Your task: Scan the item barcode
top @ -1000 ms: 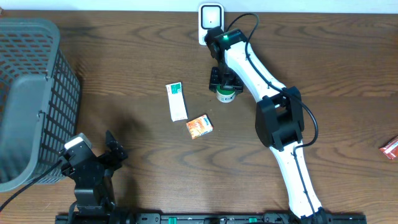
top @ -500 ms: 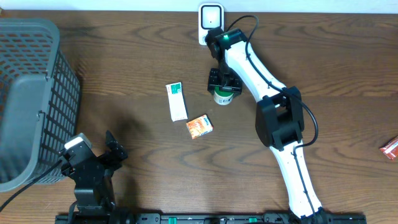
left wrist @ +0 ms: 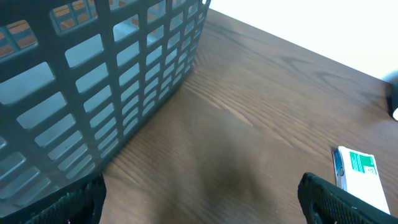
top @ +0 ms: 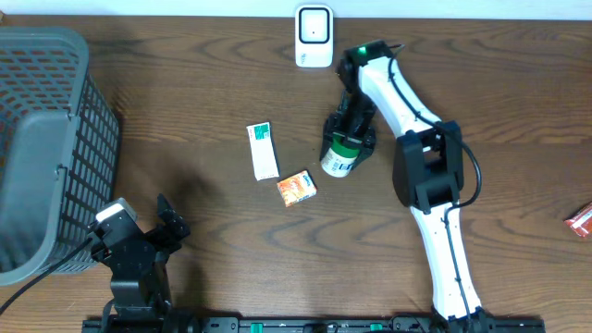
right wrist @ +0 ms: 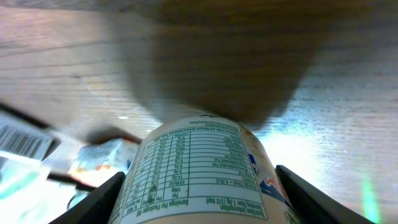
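The right gripper (right wrist: 199, 205) holds the small white tub (right wrist: 199, 165) between its fingers, tipped on its side. The left gripper (left wrist: 199, 206) is wide open and empty. The scanner (top: 314, 35) is well apart from the tub. The round tub might slip out, or its barcode might face the wrong way.

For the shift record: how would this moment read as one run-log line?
right tool: shut on container | left tool: open, empty, beside basket | scanner: apart from container
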